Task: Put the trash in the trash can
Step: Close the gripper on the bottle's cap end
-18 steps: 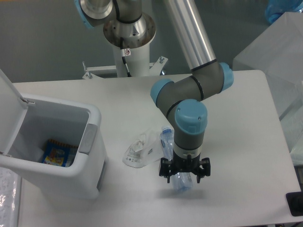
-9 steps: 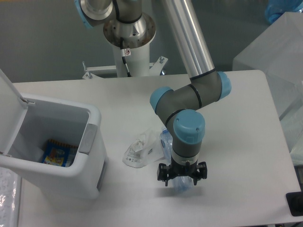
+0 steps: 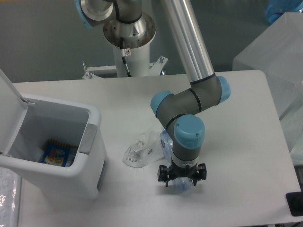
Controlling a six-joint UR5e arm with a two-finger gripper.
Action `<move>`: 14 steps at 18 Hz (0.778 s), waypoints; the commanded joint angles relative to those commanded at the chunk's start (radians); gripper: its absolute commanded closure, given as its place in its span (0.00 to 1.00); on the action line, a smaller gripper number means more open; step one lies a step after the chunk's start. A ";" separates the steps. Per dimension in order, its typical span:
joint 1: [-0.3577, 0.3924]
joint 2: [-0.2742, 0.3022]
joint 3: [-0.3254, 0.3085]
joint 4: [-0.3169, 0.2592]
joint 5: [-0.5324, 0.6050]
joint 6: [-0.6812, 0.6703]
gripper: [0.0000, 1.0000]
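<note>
Looking down at the worktop [image 3: 236, 156], the arm [image 3: 189, 101] is folded over with its wrist pointing straight down, and the gripper [image 3: 182, 178] is sitting low right over the crushed plastic bottle [image 3: 166, 142], near the front edge and a bit right of the middle. The bottle's clear bluish body runs under the wrist, with one end poking out behind it and the other end showing between the black fingers [image 3: 164, 173]. The fingers sit on either side of the bottle, but honestly I can't tell from this angle whether they're actually clamped on it or just straddling it, since the wrist blocks most of the view.

The crumpled white wrapper [image 3: 139, 151] lies just to the left of the bottle, and the two look like they touch or overlap where they meet. It's flat on the worktop, with small dark print on it.

The trash can [image 3: 61, 172] is over at the front left corner, well apart from both bits of trash. Its lid [image 3: 9, 111] is tipped up and back on the left side, so the inside is open, and there's a colourful packet [image 3: 57, 153] lying at the bottom. The grey panel [image 3: 88, 138] faces toward the wrapper.
</note>
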 joint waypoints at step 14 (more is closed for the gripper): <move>-0.002 0.002 0.003 0.000 -0.002 -0.002 0.30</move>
